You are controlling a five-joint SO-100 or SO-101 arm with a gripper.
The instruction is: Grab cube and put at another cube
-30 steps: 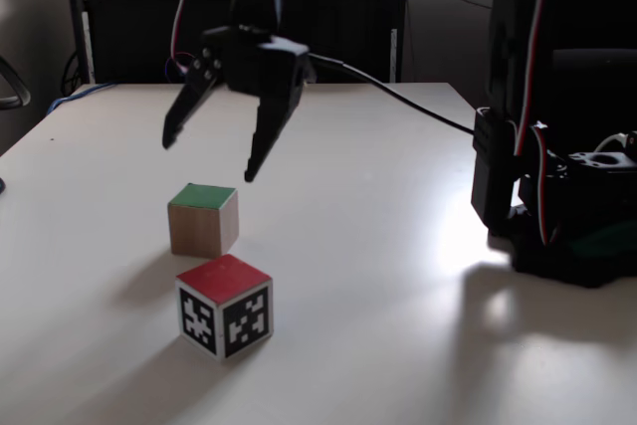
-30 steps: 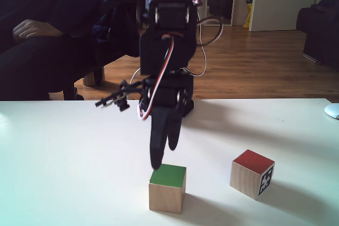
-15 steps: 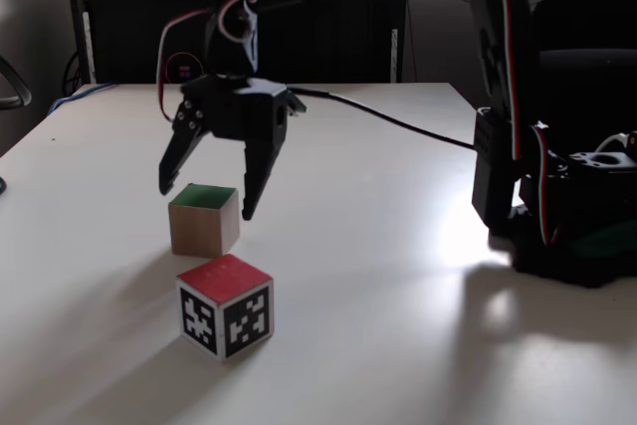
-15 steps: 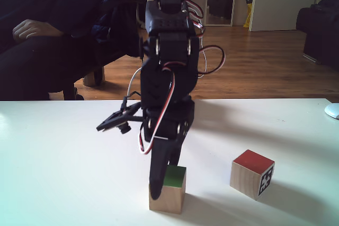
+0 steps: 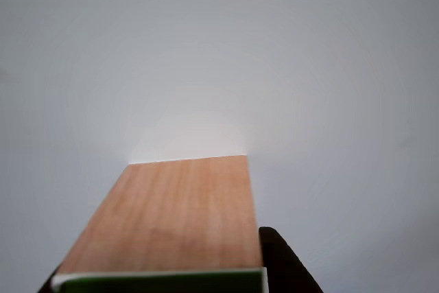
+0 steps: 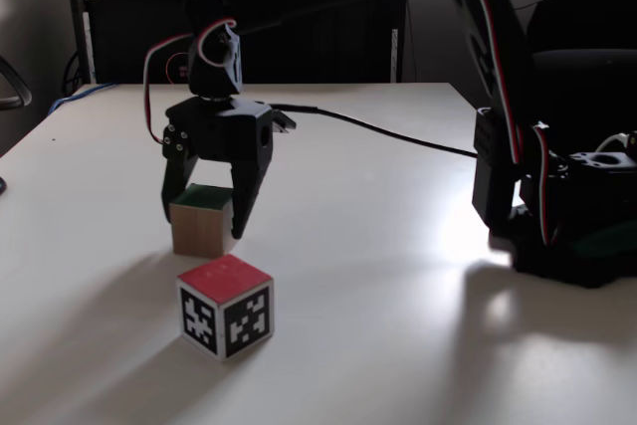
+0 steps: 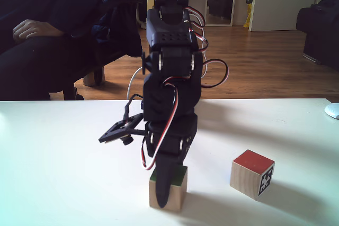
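Lowered since a second ago: my end effector (image 6: pixel 204 229), open, fingers now straddling the cube (image 6: pixel 200 221) on the bench (image 6: pixel 378 276), not yet gripping. Second cube (image 6: pixel 225 306): just beside, toward the camera in that fixed view.

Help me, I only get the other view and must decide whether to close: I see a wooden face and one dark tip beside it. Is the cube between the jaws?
Observer: Yes. In a fixed view the jaws straddle the light-brown wooden cube with a green top face, with one finger down each side. I cannot tell whether they press it yet.
Operator: Is it lifted?
Observer: No, it rests on the white table.
Operator: Where is the target?
Observer: The wooden cube with a red top face and black-and-white marker sides stands apart from it, nearer that fixed camera.
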